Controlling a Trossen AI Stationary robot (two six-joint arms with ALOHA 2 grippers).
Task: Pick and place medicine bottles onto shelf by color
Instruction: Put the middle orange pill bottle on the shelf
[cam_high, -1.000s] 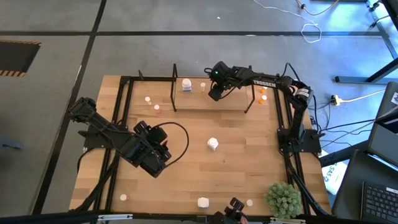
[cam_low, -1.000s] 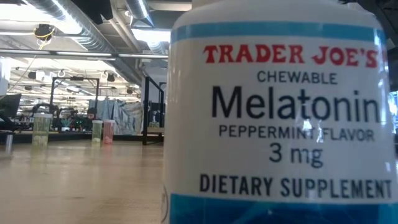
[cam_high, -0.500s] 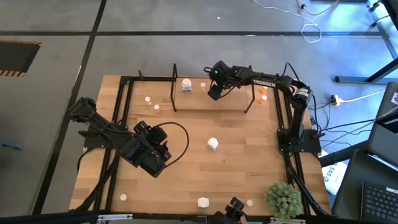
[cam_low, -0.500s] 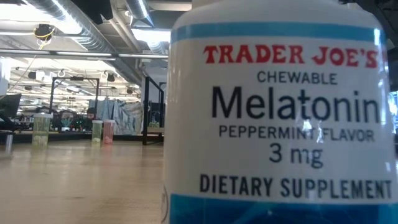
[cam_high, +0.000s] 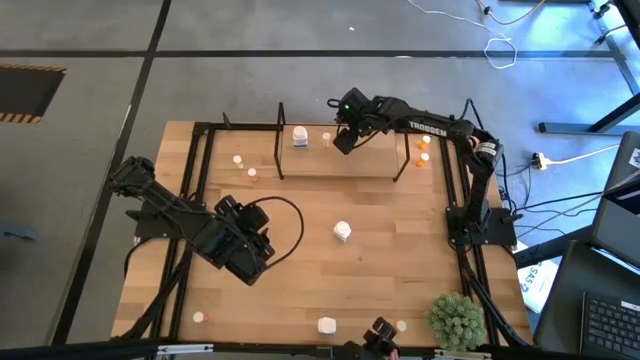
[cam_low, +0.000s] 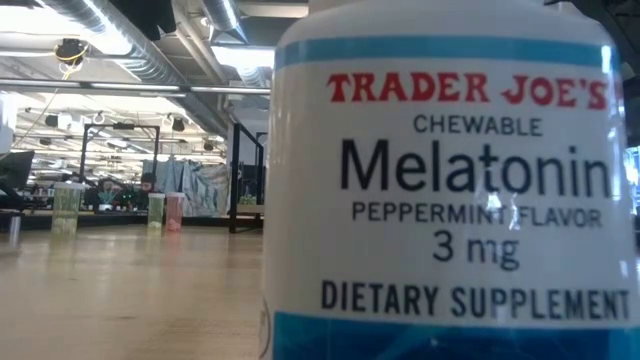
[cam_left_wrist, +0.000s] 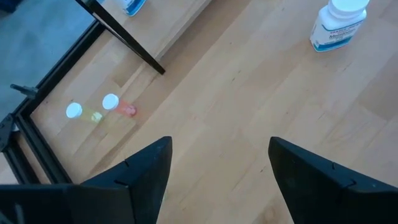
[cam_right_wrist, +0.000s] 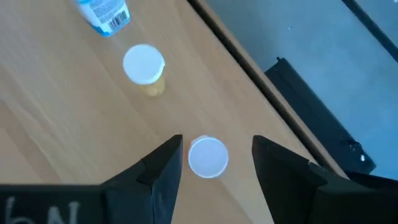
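Note:
My right gripper (cam_high: 342, 141) is over the shelf (cam_high: 372, 162) at the table's far side, open. In the right wrist view (cam_right_wrist: 216, 144) its fingers stand on either side of a small white-capped bottle (cam_right_wrist: 208, 157) without touching it. That bottle stands on the shelf's pale base near its far edge. Beside it stand a second small, yellowish bottle (cam_right_wrist: 144, 65) and a white, blue-labelled bottle (cam_right_wrist: 103, 15). My left gripper (cam_high: 256, 228) waits at the table's left middle, open and empty (cam_left_wrist: 217, 168). A white bottle (cam_high: 342, 232) stands upright at mid-table.
Two small bottles (cam_left_wrist: 111, 102) stand left of the shelf's black upright. Orange bottles (cam_high: 421, 151) are at its right end. More bottles (cam_high: 327, 325) and a green plant (cam_high: 455, 318) are near the front edge. A large melatonin bottle (cam_low: 450, 180) fills the low view.
My right gripper has drawn back a little toward the table's far edge over the shelf. The bottles have stayed where they were.

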